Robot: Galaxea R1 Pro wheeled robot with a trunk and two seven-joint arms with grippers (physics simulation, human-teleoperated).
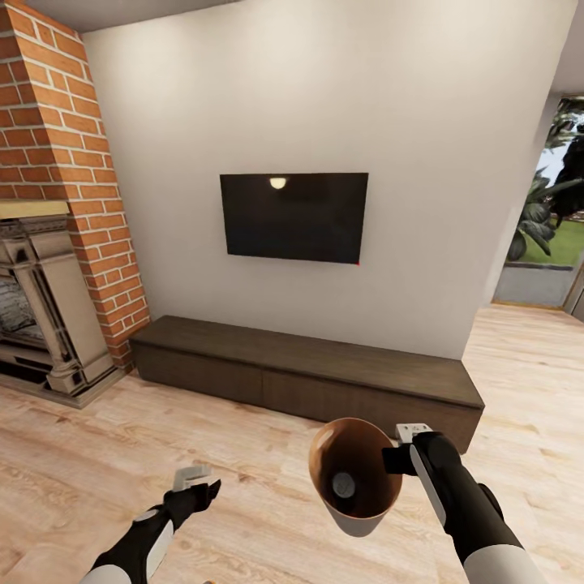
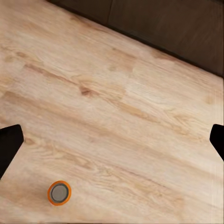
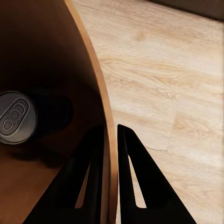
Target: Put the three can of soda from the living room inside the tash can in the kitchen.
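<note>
My right gripper (image 1: 395, 459) is shut on the rim of the tash can (image 1: 358, 522), holding it tilted above the living room's wood floor. Its copper rim (image 3: 101, 95) sits between the two black fingers (image 3: 129, 154), one inside and one outside. One can of soda (image 1: 343, 485) lies in the dark bottom, silvery top (image 3: 16, 116) facing up; its colour is hidden. An orange can of soda (image 2: 59, 192) stands upright on the floor below my left gripper (image 2: 113, 139), which is open and holds nothing. In the head view the left gripper (image 1: 199, 480) hovers low at the left.
A long dark low cabinet (image 1: 308, 367) runs along the wall under a wall TV (image 1: 294, 216). A brick fireplace (image 1: 49, 243) stands at the left. At the right an opening (image 1: 551, 219) shows plants outside. Light wood floor (image 1: 97, 454) spreads in front.
</note>
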